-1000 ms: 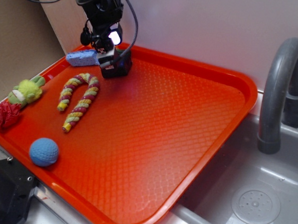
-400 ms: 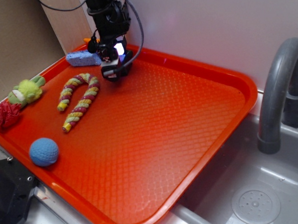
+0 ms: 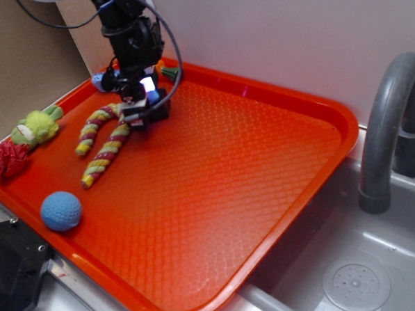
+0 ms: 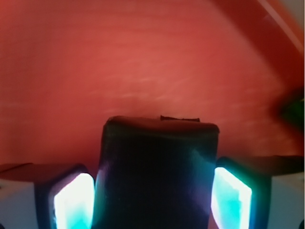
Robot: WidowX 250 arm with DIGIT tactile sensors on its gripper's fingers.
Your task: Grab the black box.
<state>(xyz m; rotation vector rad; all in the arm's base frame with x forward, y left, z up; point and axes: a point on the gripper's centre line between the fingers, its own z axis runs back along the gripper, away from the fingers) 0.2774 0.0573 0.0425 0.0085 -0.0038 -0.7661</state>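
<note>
black box (image 4: 157,176) clamped in gripper (image 3: 144,110) (over orange tray (image 3: 264,166)); rope toy (image 3: 102,143), blue ball (image 3: 61,210) inside

The tray (image 3: 263,159) is bright orange-red with a fine honeycomb texture, and the black box (image 4: 157,176) is matte black between glowing cyan-white pads (image 4: 231,193). The rope toy (image 3: 104,143) is striped yellow, green and dark red; the ball (image 3: 61,210) is light blue
</note>
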